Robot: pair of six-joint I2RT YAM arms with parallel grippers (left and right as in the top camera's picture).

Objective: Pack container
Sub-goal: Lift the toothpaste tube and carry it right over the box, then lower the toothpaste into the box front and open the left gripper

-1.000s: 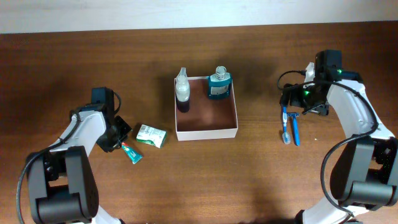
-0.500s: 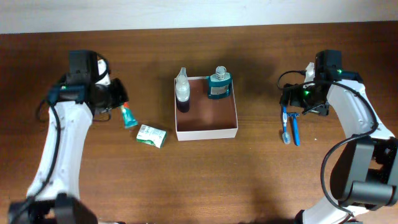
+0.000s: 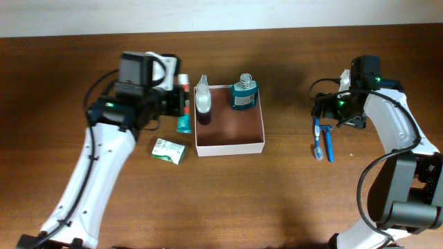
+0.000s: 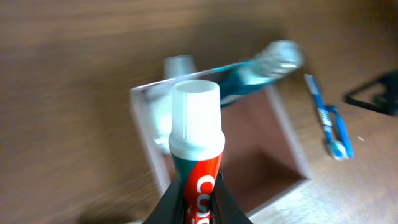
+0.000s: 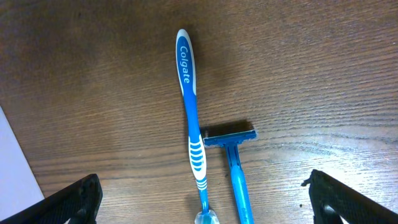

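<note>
The container (image 3: pixel 230 146) is a square white-walled box with a reddish-brown inside at the table's middle; it also shows in the left wrist view (image 4: pixel 292 158). It holds a clear bottle (image 3: pixel 202 101) and a teal mouthwash bottle (image 3: pixel 243 92). My left gripper (image 3: pixel 177 105) is shut on a toothpaste tube (image 3: pixel 183 115), red and teal with a white cap (image 4: pixel 195 118), held just left of the container. My right gripper (image 3: pixel 331 109) is open above a blue toothbrush (image 5: pixel 191 106) and a blue razor (image 5: pixel 231 155) lying side by side on the table.
A small green-and-white packet (image 3: pixel 169 150) lies on the table left of the container's front corner. The toothbrush (image 3: pixel 318 140) and razor (image 3: pixel 328 143) lie right of the container.
My left arm has swung right from the table's left side, carrying the toothpaste tube up to the container's left wall. The right arm has not moved.
</note>
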